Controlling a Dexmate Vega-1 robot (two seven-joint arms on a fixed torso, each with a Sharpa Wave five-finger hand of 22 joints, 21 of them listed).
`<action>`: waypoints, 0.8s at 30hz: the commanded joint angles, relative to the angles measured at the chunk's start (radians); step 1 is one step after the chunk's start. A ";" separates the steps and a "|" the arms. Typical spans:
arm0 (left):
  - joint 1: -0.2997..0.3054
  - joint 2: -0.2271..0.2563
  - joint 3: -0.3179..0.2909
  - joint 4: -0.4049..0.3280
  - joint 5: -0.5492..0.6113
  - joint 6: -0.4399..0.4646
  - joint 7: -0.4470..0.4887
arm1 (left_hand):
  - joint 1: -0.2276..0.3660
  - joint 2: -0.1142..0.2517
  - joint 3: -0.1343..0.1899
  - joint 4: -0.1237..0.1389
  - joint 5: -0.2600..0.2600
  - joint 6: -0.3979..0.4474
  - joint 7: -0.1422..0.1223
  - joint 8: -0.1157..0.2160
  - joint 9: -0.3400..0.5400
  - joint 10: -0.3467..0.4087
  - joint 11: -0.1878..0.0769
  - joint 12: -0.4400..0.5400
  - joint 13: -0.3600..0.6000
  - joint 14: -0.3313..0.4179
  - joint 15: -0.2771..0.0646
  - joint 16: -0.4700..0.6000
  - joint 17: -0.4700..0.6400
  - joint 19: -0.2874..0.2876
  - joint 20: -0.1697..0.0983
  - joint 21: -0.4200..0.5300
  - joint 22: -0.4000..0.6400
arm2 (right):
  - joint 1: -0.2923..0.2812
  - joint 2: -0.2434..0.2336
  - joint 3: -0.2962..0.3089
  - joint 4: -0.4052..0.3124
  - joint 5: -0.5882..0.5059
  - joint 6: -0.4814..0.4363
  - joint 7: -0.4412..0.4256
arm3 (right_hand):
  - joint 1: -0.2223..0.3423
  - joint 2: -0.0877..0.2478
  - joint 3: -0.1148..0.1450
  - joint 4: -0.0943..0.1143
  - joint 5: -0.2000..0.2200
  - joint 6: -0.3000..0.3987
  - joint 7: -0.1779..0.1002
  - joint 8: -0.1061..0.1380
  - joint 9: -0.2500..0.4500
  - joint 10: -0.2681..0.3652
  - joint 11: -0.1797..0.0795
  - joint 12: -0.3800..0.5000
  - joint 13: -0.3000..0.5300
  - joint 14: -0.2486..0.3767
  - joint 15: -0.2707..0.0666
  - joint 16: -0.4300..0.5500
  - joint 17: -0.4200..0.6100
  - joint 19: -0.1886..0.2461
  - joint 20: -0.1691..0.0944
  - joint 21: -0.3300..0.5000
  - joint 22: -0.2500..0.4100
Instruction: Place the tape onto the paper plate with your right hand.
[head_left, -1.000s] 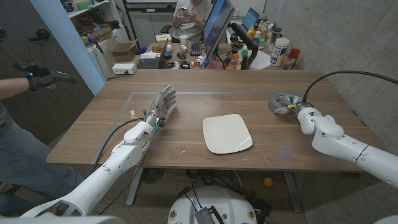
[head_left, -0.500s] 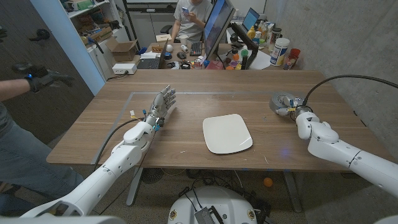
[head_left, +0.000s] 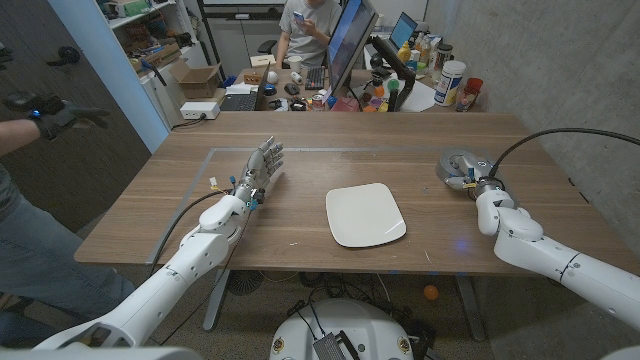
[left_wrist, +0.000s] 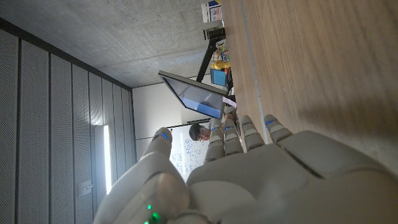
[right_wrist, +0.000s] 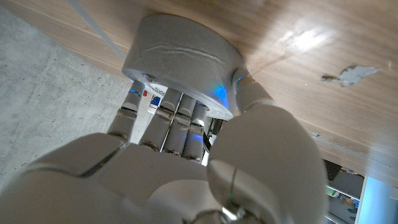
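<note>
I am holding the gray tape (head_left: 455, 163) with my right hand (head_left: 472, 178), fingers wrapping around it at the far right side of the table (head_left: 300, 250). The paper plate (head_left: 365, 214) is sitting well apart, in the middle, with bare wood between them. My left hand (head_left: 260, 172) is waiting loose beside the plate, gripping nothing.

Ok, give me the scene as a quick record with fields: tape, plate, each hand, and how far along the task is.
tape: grey roll on the table's far right, standing on the wood
plate: white paper plate near the table's middle, nothing on it
right hand: right hand at the tape, fingers against its side and over its rim; firm grip cannot be told
left hand: left hand on the table's left, fingers straight, holding nothing
task state: tape not yet on the plate
</note>
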 joint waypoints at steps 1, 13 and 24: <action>-0.004 -0.003 0.004 0.007 0.000 0.000 -0.005 | -0.006 0.001 0.003 -0.002 0.002 0.006 0.001 0.003 0.006 0.006 -0.004 0.001 0.005 0.008 0.000 0.002 0.004 0.001 0.009 -0.003 0.005 | -0.022 -0.015 0.019 -0.048 -0.032 0.005 -0.086 | 0.121 0.118 0.008 -0.002 0.002 0.148 -0.125 0.012 0.009 0.028 -0.016 -0.006 -0.003 0.065 -0.123 -0.009 0.004 0.233 -0.177 -0.007 0.007; -0.009 -0.001 0.002 0.012 -0.002 0.001 -0.009 | -0.008 0.001 0.003 -0.003 0.002 0.008 0.003 0.003 0.006 0.007 -0.004 0.001 0.005 0.009 0.000 0.001 0.005 0.001 0.010 -0.003 0.005 | -0.034 -0.005 0.035 -0.059 -0.055 0.011 -0.138 | 0.118 0.113 0.007 0.005 -0.003 0.158 -0.116 0.025 0.015 0.043 -0.014 -0.009 -0.011 0.052 -0.121 -0.030 -0.001 0.227 -0.182 -0.015 0.006; -0.019 -0.006 0.005 0.025 -0.004 0.003 -0.018 | -0.009 0.002 0.004 -0.004 0.002 0.008 0.002 0.002 0.006 0.008 -0.004 0.002 0.005 0.009 0.000 0.001 0.005 0.001 0.011 -0.004 0.005 | -0.051 -0.003 0.064 -0.086 -0.071 0.007 -0.186 | 0.119 0.113 0.003 0.007 -0.005 0.162 -0.110 0.030 0.017 0.054 -0.011 -0.011 -0.016 0.058 -0.123 -0.030 0.003 0.228 -0.183 -0.018 0.006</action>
